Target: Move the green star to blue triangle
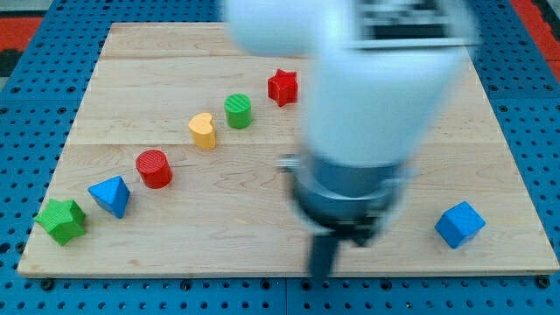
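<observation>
Seen from above: a pale wooden counter (262,219) resting on a blue pegboard base (35,96), with seven small blocks spread across it. Dominating the centre-right, blurred and close to the lens, the white arm (376,87) with its dark collar (346,197); below that, the straight dark rod, my tip (320,274) down near the counter's bottom edge. No hand on this rig — nothing opening, nothing closing, nothing held; only the rod's lower end at the wood.

Green star (60,220) parked in the counter's bottom-left corner, just beside the blue triangle (111,196), which lies up and to the view's right of it; whether the two actually touch cannot be told at this sharpness. Tip well apart from both, far toward the view's right, touching no block.

Running diagonally from that corner toward the view's top: red cylinder (154,169), then a yellow block (203,130) of rounded, roughly heart-like outline, then a green cylinder (238,111), then a red star (283,87) — each separated from its neighbour by bare wood. Red star closest to the arm's blurred white body, just at its left edge.

Alone on the view's right, near the bottom edge: a blue cube (459,224), tilted on the wood, to the right of the tip and clear of it.
</observation>
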You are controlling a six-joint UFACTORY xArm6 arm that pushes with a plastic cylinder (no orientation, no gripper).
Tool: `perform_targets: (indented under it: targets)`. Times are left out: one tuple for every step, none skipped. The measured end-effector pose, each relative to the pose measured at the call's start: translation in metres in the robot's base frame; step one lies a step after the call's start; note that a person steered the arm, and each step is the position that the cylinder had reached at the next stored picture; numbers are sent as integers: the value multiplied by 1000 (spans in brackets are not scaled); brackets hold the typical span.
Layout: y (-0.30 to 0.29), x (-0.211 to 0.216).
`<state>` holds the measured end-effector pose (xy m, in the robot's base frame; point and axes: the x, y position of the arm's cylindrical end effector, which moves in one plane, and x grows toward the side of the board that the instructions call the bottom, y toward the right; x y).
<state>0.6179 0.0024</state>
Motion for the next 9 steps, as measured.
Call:
perform_targets:
  targets:
    - [-119, 0]
    - [-240, 0]
    - [-306, -11]
    - [-305, -44]
    - [-303, -78]
    - [-284, -91]
    - [-306, -91]
    - [-307, -89]
    - [-307, -62]
